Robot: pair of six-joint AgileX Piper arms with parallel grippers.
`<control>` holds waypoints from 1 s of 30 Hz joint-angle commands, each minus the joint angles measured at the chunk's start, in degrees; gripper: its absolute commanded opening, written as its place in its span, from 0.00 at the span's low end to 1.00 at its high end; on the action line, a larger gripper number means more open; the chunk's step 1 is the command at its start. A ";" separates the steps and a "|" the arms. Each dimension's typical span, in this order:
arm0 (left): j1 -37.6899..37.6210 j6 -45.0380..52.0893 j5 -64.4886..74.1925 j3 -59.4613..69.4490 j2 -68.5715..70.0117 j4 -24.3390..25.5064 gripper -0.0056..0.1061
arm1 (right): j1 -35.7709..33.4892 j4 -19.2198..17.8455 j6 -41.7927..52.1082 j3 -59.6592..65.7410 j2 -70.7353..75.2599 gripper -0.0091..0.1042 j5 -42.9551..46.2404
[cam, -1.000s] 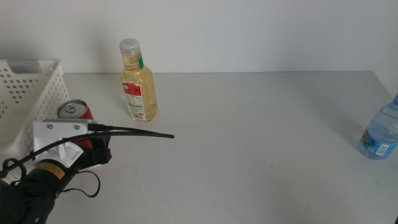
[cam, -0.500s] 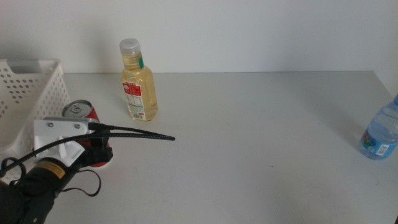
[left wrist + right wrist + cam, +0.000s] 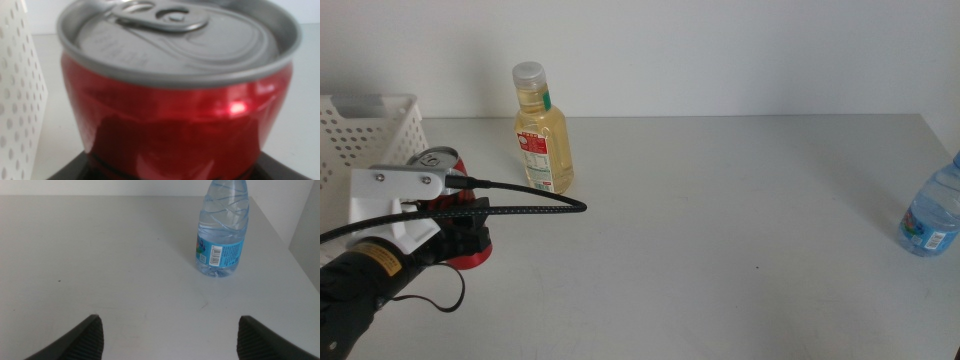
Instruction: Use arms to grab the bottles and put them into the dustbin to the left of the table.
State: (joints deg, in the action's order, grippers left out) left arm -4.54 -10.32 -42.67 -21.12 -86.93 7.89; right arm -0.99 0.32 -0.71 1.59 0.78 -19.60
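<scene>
Left claw clamped on the red can beside the dustbin

The left claw [image 3: 460, 240] grips the red can [image 3: 175, 95], tilted just beside the white dustbin [image 3: 360, 130]. The right claw [image 3: 167, 335] gapes wide, near the water bottle [image 3: 222, 227]. The yellow bottle [image 3: 542, 130] stands upright on the grey worktop [image 3: 720, 200], beyond the can.

This looks like a robot test room or a lab, not a home. A plain light-grey surface [image 3: 720, 200] stands against a bare white wall [image 3: 720, 50] across the top of the frame, with no decoration. A black robot arm [image 3: 380, 270] with a white bracket and loose black cables comes in at the lower left. Only a few test things stand there: a white perforated basket [image 3: 360, 140] at the far left, a yellow drink bottle [image 3: 543, 130], a red can [image 3: 175, 100] and a water bottle [image 3: 222, 227].
</scene>
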 commanded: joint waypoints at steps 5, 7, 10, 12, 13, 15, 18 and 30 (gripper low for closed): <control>0.02 -4.56 15.91 -5.44 10.23 0.00 0.04 | -0.13 -0.63 0.30 -0.52 1.19 0.91 4.11; 0.02 -4.56 21.09 -7.72 11.74 0.01 0.04 | -0.13 -0.63 0.30 -0.52 1.19 0.91 4.11; 0.02 -4.60 28.75 -11.47 14.11 0.44 0.04 | -0.13 -0.63 0.30 -0.52 1.19 0.91 4.11; 0.02 -4.60 34.41 -14.29 15.60 0.52 0.04 | -0.13 -0.63 0.30 -0.52 1.19 0.91 4.11; 0.02 -4.60 37.00 -15.89 16.16 0.52 0.04 | -0.13 -0.63 0.30 -0.52 1.19 0.91 4.11; 0.02 -4.60 44.64 -19.75 17.33 0.46 0.04 | -0.13 -0.63 0.30 -0.52 1.19 0.91 4.11; 0.02 -3.83 55.35 -26.61 17.76 0.46 0.04 | -0.13 -0.63 0.30 -0.52 1.19 0.91 4.11; 2.38 5.79 88.36 -52.73 11.21 -1.74 0.04 | -0.13 -0.63 0.30 -0.52 1.19 0.91 4.11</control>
State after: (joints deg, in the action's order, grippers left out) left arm -3.26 -7.19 45.15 -68.88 -76.08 6.67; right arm -0.99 0.32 -0.71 1.59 0.78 -19.60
